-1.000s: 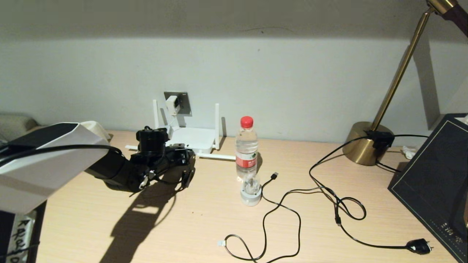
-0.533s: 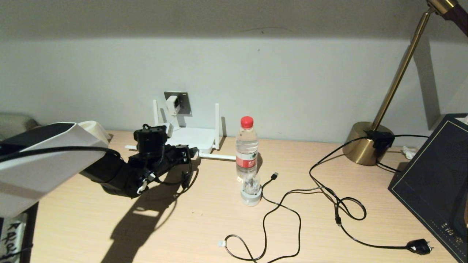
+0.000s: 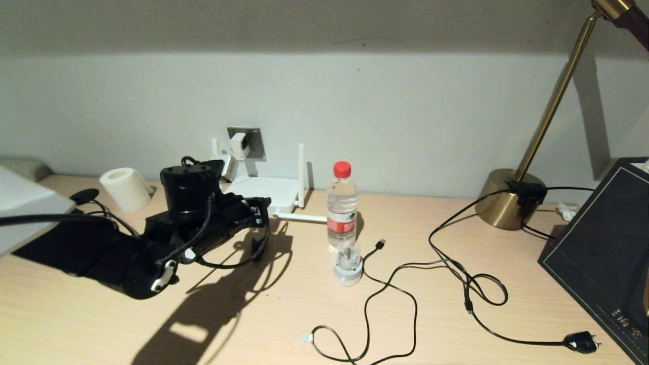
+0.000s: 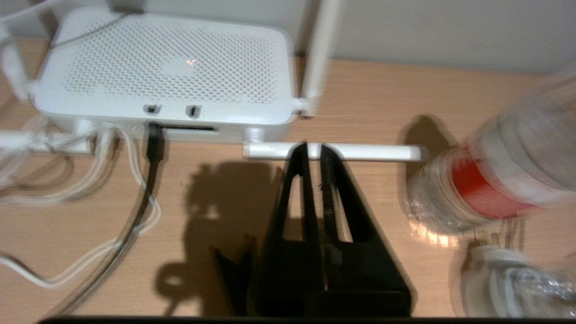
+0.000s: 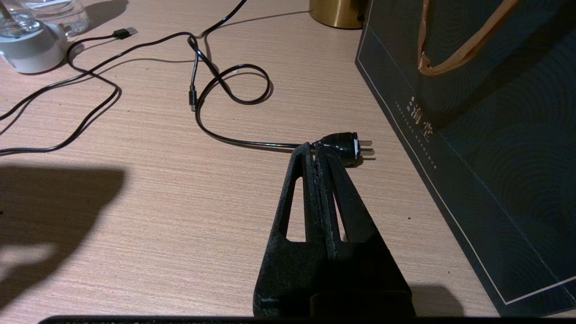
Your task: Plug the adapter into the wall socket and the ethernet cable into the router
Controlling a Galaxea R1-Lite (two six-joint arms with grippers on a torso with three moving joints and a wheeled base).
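Desk (image 3: pixel 284 324) holds one router (image 3: pixel 261 192), four antennas, one bottle (image 3: pixel 341 205); adapter (image 3: pixel 237 145) sits in socket (image 3: pixel 252 142). Left gripper (image 4: pixel 314 150), jaws clenched empty, has withdrawn from router; right gripper (image 5: pixel 315 150) likewise clenched.

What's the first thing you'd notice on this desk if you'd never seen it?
The big black left arm, its pincer shut just in front of the white router by the wall. Next, the red-capped bottle standing mid-desk, with black cables tangled to its right. The tall brass lamp stands at the back right.
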